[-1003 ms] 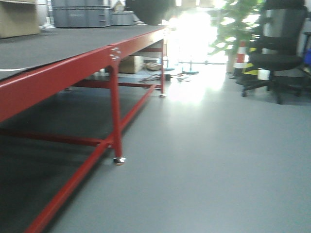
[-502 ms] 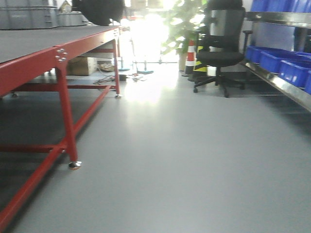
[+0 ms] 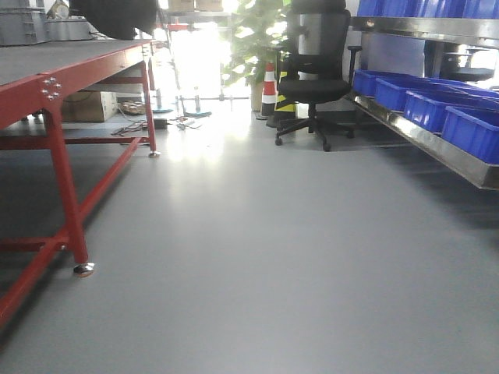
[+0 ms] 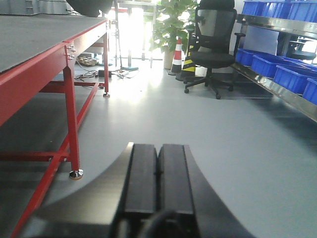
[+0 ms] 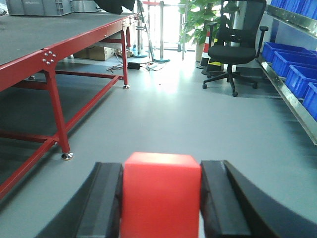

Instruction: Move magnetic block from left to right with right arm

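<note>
Where the right hand (image 5: 161, 166) sets its two dark fingers (image 5: 106, 198), the magnetic block (image 5: 161, 198) sits clamped between them, touching both and filling the gap; it is a matte red cube, plain-faced, with crisp edges and a paler top; grey floor (image 5: 183, 114) shows behind it, the red-framed counter (image 5: 84, 42) off to the left; the left hand (image 4: 158, 148) has its jaws pressed together on nothing.

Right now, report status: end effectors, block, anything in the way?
Right end effector shut on block. Left end effector shut, empty. Red table off left, not touching.
</note>
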Controlling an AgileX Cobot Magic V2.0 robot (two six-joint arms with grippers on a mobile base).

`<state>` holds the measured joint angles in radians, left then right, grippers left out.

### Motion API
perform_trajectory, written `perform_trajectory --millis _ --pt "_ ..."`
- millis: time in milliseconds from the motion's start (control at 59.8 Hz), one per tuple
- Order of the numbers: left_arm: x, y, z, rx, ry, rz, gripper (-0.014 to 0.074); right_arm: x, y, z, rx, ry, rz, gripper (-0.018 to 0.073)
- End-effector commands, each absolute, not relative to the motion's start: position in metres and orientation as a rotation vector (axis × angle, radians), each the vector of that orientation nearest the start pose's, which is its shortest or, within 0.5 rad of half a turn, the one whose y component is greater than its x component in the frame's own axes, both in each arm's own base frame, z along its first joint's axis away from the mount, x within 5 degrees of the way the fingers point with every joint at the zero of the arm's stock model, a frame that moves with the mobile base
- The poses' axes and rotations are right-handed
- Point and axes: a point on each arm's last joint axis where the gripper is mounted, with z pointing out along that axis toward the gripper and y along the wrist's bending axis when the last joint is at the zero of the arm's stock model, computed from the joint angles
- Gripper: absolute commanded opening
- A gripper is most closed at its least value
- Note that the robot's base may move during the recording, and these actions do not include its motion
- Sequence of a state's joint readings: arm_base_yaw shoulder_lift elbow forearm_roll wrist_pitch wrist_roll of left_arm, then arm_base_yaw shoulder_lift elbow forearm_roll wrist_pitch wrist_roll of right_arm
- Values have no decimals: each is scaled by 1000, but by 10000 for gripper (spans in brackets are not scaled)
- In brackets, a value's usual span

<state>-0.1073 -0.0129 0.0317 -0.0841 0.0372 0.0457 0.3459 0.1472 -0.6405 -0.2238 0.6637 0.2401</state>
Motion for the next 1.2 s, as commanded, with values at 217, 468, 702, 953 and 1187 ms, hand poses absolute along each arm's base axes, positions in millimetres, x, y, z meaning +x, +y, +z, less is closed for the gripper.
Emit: perform_trajectory --millis 217,468,702,953,1187 --pt "55 -6 205 58 1446 -127 -116 18 -6 367 -143 1546 188 180" --pt "55 -6 205 58 1446 -127 -116 18 -6 367 -143 1546 188 180" --pt "55 -6 205 58 1447 -127 -116 18 -6 367 -143 1546 188 180" --pt "55 -6 205 58 1447 -127 -116 18 -6 367 -143 1546 188 180" --pt "55 -6 205 58 1449 -127 -116 18 -6 367 -143 1546 188 180"
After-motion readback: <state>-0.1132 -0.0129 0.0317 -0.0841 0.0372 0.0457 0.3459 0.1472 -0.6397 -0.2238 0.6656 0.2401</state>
